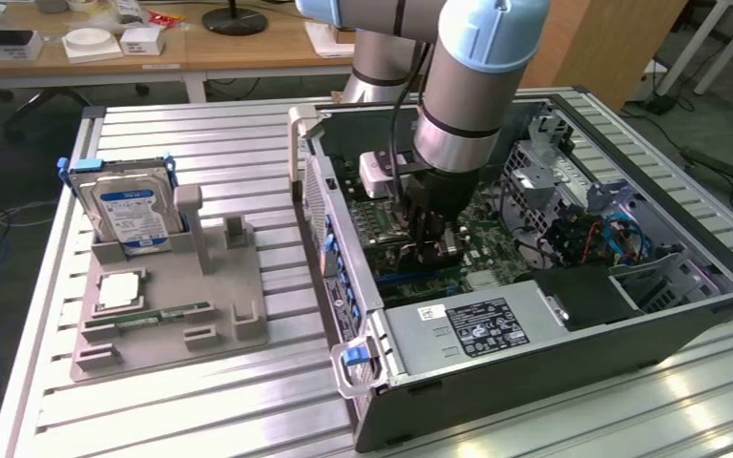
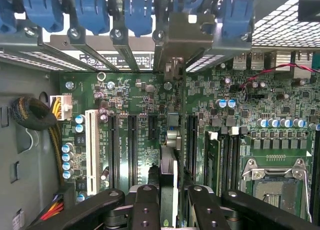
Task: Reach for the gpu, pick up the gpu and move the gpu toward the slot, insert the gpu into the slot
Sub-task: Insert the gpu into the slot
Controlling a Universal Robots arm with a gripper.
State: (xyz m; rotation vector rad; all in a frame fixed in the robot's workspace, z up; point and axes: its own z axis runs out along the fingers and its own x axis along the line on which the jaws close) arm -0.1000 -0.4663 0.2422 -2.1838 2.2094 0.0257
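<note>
The gpu [image 2: 168,175] shows edge-on in the wrist view, as a thin card standing upright over the green motherboard [image 2: 135,95]. Its silver end bracket [image 2: 187,33] sits against the case's rear slot openings. My gripper [image 2: 170,202] is shut on the card, with one black finger [image 2: 145,205] on each side of it. The card stands in line with the long black expansion slots [image 2: 131,145], between two of them, and hides the slot right beneath it. In the exterior view my gripper [image 1: 428,243] reaches down into the open computer case [image 1: 519,286].
A hard drive with a blue label [image 1: 131,205] stands in a grey fixture [image 1: 163,315], which also holds a small memory stick [image 1: 150,313]. Inside the case are the CPU socket [image 2: 277,182], a white slot [image 2: 91,150], a cable bundle [image 2: 35,115] and the power supply [image 1: 481,324].
</note>
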